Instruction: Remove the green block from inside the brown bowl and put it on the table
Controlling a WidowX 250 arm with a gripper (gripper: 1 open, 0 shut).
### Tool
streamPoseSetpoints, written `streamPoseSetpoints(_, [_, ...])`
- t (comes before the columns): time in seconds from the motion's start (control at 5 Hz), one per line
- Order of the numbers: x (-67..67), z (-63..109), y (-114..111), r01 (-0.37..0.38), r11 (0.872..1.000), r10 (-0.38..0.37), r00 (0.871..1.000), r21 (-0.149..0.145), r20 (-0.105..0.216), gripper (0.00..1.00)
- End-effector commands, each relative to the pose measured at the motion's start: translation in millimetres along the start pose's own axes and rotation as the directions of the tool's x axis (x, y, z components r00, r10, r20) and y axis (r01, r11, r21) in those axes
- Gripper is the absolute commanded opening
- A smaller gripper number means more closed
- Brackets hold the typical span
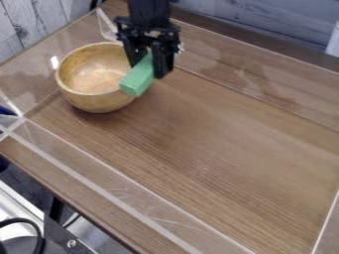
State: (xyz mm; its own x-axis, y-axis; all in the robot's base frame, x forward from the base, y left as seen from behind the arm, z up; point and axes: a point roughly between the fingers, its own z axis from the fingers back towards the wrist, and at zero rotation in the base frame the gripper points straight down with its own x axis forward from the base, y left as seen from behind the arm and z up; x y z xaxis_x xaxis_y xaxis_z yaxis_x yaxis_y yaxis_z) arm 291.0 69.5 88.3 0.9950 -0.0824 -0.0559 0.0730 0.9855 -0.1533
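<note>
Holding the green block (pixel 138 76) clamped in the tool (pixel 149 58), tilted over the right side of the brown bowl (pixel 93 81). Looks like the carry-out step. Calls for shifting right past the rim, lowering to the bench (pixel 212 149), then letting go.

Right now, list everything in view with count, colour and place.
green block: one, bright green, held tilted in the gripper at the bowl's right side in the picture
brown bowl: one, light tan, on the table, upper left
table: one, brown wood grain, across most of the view
clear edging: clear, along the table's lower-left side
black cable: black, bottom left corner
gripper: one, black, top centre, shut on the green block
</note>
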Motion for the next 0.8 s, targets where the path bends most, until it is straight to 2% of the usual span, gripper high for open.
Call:
streamPoseSetpoints(0.0, [2.8,13.0,-19.1,0.048,0.998,-0.050,0.996,0.034,0.071,0.00])
streamPoseSetpoints(0.2, [0.2,-4.3,-35.5,0.088,0.995,-0.090,0.995,0.035,0.048,0.00])
streamPoseSetpoints(0.6, [7.1,-34.1,-65.6,0.162,0.986,-0.162,0.987,0.026,0.007,0.00])
